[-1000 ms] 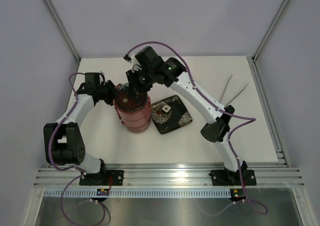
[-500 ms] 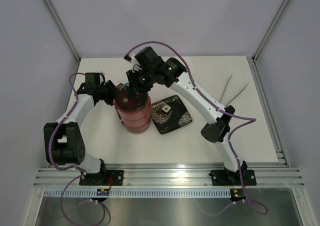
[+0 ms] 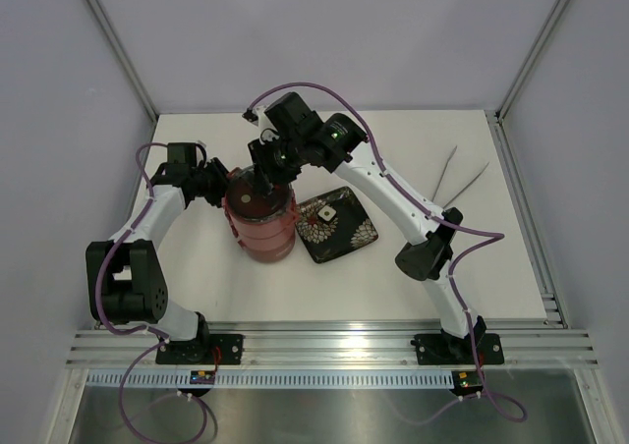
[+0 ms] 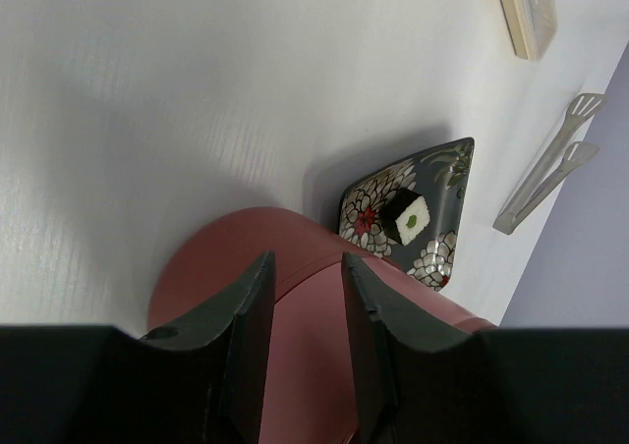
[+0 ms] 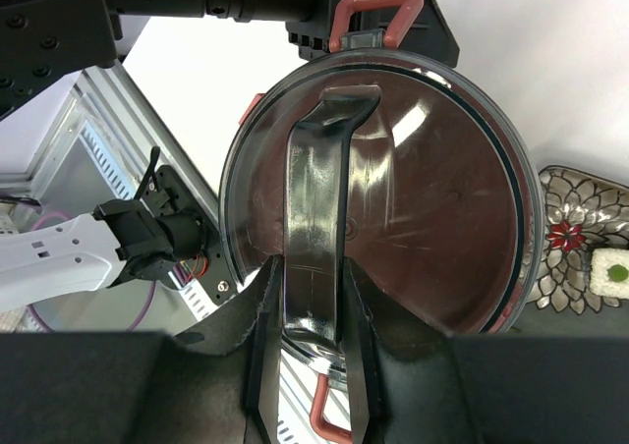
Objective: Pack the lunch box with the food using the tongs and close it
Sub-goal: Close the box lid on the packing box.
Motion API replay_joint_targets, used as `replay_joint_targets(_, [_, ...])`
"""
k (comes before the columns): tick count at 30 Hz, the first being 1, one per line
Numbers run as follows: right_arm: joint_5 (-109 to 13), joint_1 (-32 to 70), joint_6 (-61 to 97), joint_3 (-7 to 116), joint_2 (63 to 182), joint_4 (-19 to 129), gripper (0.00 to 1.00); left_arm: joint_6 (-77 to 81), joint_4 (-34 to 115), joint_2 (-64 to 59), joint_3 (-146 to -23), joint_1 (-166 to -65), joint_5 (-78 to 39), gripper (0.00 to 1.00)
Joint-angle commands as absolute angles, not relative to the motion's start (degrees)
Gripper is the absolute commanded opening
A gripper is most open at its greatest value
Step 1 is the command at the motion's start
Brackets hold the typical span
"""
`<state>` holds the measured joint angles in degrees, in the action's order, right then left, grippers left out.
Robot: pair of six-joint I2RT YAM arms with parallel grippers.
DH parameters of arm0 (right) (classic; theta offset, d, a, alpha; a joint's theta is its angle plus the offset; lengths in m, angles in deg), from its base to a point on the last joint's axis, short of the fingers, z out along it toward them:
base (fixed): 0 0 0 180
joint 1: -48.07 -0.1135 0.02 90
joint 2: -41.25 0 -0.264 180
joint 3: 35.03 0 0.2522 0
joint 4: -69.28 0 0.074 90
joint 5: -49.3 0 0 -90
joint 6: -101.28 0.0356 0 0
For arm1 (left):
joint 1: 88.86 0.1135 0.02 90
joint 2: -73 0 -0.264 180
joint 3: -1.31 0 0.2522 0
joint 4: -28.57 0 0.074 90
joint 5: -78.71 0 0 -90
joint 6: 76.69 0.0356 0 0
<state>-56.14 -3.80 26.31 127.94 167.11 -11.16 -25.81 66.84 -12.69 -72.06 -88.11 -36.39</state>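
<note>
The lunch box stands as one dusty-red stack left of mid-table. Its grey round top lid lies on top. My right gripper comes down from above, and in the right wrist view this gripper is shut on the lid's glossy handle. My left gripper is at the stack's upper left side. In the left wrist view it is part open at the red side, by the red clasp. The tongs lie at the right on the table. One piece of food shows.
The black flower-patterned plate sits right beside the stack and carries one small white square piece. A translucent oblong case lies further back. Metal rails run along the table's near and right edges.
</note>
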Motion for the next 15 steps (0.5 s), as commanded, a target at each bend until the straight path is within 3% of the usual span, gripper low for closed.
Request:
replay_joint_targets(1, [-59.77,-5.10,25.34,127.53,164.55,-13.74,0.00,-25.81,66.50,-11.99,-72.83,-88.42,-37.13,0.36])
replay_joint_targets(15, [-57.32,-5.10,26.48,125.86,166.49,-14.00,0.00,-25.89,66.32,-11.46,-72.13,-88.42,-36.96,0.36])
